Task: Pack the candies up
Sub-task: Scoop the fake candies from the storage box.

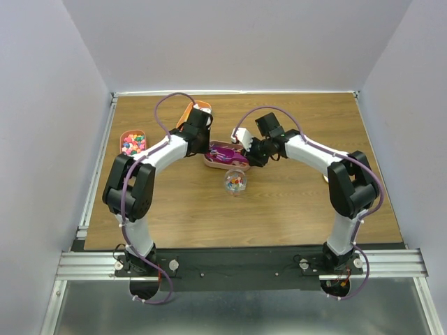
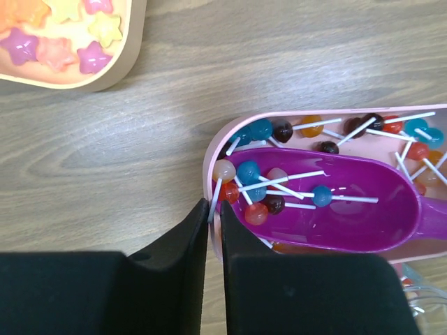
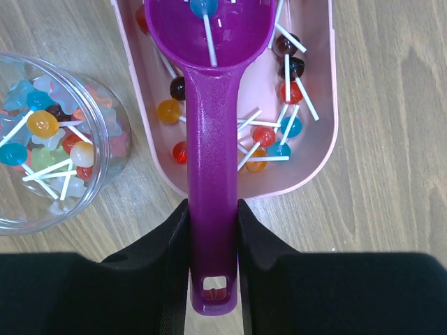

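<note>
The candies are small round multicoloured sweets on white sticks (image 2: pixel 248 172). They lie in an oblong pink tray (image 2: pixel 335 112) at the table's middle (image 1: pixel 216 165). A magenta scoop (image 2: pixel 363 209) lies in the tray with several candies in its bowl. My left gripper (image 2: pixel 215 208) is at a candy's white stick by the tray's end (image 1: pixel 207 148). My right gripper (image 3: pixel 213 209) is shut on the scoop's handle (image 3: pixel 213 139) at the tray's other end (image 1: pixel 246 155). More candies (image 3: pixel 265 136) lie in the tray (image 3: pixel 321 139) beside the scoop.
A clear jar (image 3: pixel 105 112) holding candies and star sweets stands just beside the tray, on its near side (image 1: pixel 235 181). A tray of star-shaped sweets (image 2: pixel 119 70) lies beyond the left gripper. Another tray of coloured sweets (image 1: pixel 133 142) sits at the left, an orange one (image 1: pixel 192 112) behind.
</note>
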